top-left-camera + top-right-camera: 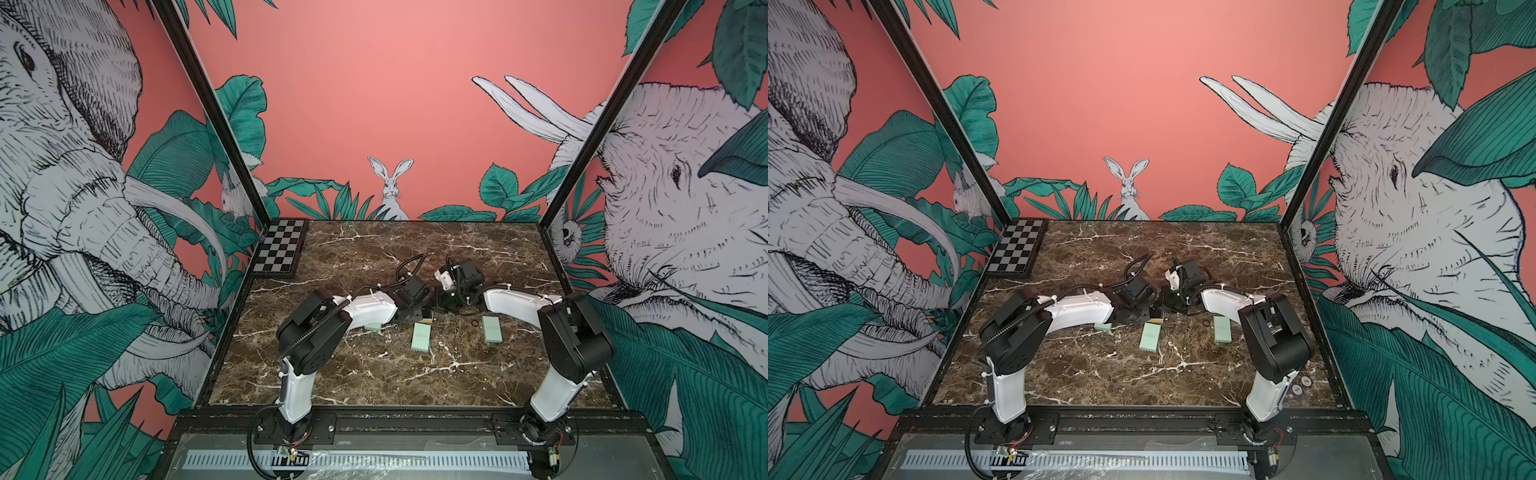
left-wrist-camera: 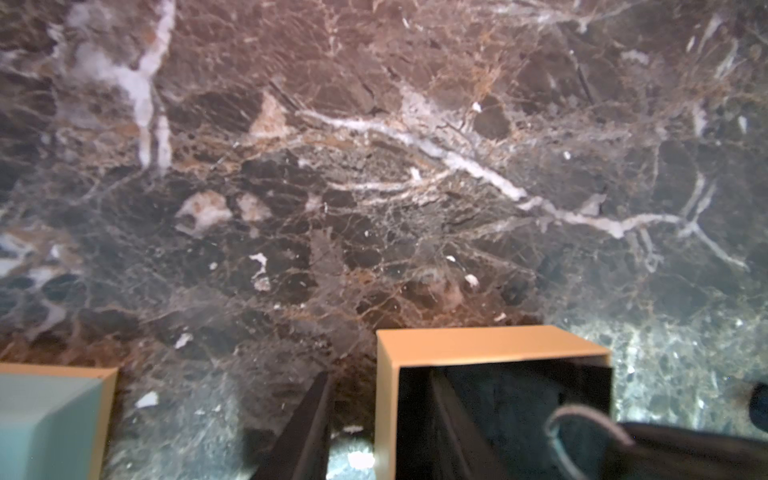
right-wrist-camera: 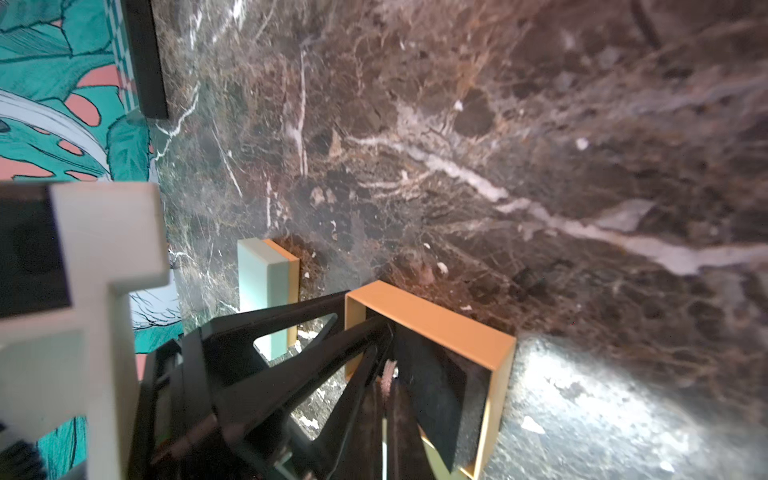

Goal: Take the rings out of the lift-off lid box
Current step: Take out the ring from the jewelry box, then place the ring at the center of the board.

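My right gripper (image 3: 386, 374) is closed tight down inside the open box (image 3: 432, 320). The thin ring (image 2: 582, 411) standing at its tips looks pinched, though I can't be sure of the bite. My worry is that so slim a band slips free on the lift and drops onto the dark lining, where I'd barely spot it. My left gripper (image 2: 380, 386) stands part open astride the box wall, one finger inside and one outside with a gap showing, so it clamps nothing. If the right one drags on the wall, the box may slide or tip. In both top views a second ring (image 1: 475, 323) lies on the table (image 1: 374, 374) at 3 o'clock from the open box, just beside a green box (image 1: 491, 329). A careless set-down there could knock it away.
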### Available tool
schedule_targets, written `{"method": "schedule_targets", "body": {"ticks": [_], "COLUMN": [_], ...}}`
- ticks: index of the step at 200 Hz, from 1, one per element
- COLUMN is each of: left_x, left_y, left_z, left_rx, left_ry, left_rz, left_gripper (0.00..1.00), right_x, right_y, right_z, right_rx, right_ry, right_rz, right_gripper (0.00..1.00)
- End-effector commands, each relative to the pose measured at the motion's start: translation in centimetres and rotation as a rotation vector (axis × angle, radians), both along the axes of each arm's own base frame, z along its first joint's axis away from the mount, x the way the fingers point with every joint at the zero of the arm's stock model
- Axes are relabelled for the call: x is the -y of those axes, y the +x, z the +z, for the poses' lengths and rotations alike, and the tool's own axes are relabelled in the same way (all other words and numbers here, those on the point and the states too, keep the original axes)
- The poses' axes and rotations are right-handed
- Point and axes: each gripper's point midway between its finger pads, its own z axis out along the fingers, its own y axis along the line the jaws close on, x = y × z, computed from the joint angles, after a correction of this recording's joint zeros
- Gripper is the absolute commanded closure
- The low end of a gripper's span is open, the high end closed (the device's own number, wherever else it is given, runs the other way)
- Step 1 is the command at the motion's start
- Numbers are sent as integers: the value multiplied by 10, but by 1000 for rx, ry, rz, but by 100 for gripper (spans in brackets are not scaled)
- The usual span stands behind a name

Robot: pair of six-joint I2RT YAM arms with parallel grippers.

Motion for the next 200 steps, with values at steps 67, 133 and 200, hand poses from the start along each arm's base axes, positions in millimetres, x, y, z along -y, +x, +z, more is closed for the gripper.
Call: {"method": "schedule_targets", "body": {"ticks": [67, 133, 200], "left_x": [-9, -6, -26], "left_y": [-1, 10, 8], "left_z": [21, 65, 103], "left_rx": [20, 134, 243], "left_ry": [58, 23, 70], "left_rz": [-20, -52, -93], "left_gripper": [48, 30, 20], "right_x": [63, 72, 79], "right_y": [-5, -23, -25], "right_z": [-3, -36, -45], "right_rx": [20, -70, -91], "right_ry": [-228, -265, -306], "right_rz": [-124, -101, -100], "right_gripper": [99, 96, 86]}}
